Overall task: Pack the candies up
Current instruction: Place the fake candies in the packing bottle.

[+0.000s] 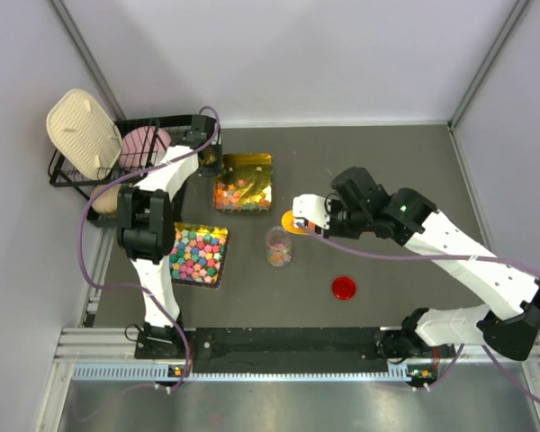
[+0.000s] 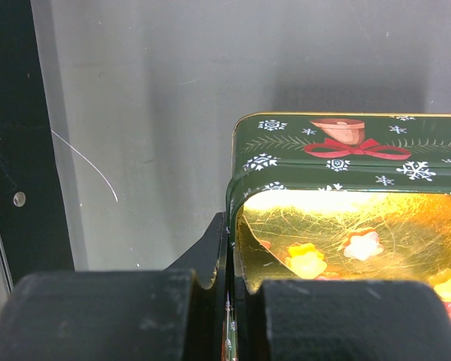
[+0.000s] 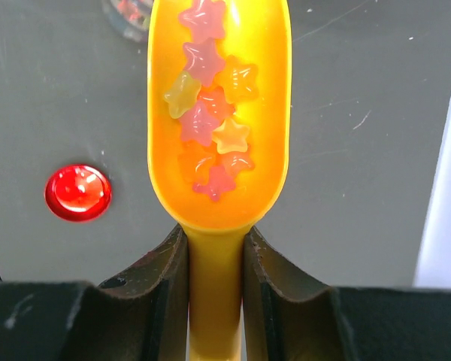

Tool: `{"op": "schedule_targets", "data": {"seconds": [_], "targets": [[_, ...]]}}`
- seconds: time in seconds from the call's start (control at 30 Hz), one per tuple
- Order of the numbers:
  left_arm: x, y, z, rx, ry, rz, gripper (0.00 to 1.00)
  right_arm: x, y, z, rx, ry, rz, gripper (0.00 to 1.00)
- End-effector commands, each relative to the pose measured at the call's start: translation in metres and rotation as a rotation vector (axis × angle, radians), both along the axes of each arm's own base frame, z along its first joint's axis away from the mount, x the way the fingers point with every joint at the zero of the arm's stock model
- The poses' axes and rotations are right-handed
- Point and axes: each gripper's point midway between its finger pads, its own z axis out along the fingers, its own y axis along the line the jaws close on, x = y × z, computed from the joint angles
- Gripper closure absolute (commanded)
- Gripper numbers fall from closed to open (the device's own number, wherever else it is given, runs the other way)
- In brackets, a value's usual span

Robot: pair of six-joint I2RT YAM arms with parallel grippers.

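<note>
The candies (image 1: 241, 194) are tiny star-shaped pieces in orange, pink and yellow, lying in a gold-lined tin (image 1: 246, 164) at the back centre. My left gripper (image 2: 229, 252) is shut on the tin's left wall; the tin (image 2: 338, 150) is green outside with snowflakes, and a few candies (image 2: 307, 260) show inside it. My right gripper (image 3: 216, 256) is shut on the handle of an orange scoop (image 3: 267, 113), which is level and carries several star candies (image 3: 210, 105). From above, the scoop (image 1: 292, 223) hovers just behind and right of a small clear jar (image 1: 278, 246) with some candies in it.
A gold tray (image 1: 218, 232) of larger bold-coloured candies sits front left, beside the left arm. A red lid (image 1: 344, 287) lies on the mat right of the jar, and also shows in the right wrist view as the red lid (image 3: 78, 192). A black wire rack (image 1: 72, 173) with dishes stands back left.
</note>
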Motion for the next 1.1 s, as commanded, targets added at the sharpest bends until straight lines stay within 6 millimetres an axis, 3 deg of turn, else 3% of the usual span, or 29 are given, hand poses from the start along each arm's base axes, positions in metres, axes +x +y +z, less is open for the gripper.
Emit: {"op": "schedule_targets", "data": {"seconds": [0.0, 0.57, 1.07], "targets": [[0.017, -0.001, 0.021, -0.018, -0.073, 0.005, 1.0, 0.005, -0.009, 0.008, -0.089, -0.069, 0.004, 1.0], [0.017, -0.002, 0.017, -0.021, -0.064, -0.004, 1.0, 0.014, 0.012, 0.002, -0.22, -0.089, 0.081, 1.0], [0.017, -0.004, 0.019, -0.03, -0.066, -0.007, 1.0, 0.016, 0.018, -0.002, -0.262, -0.099, 0.1, 1.0]]}}
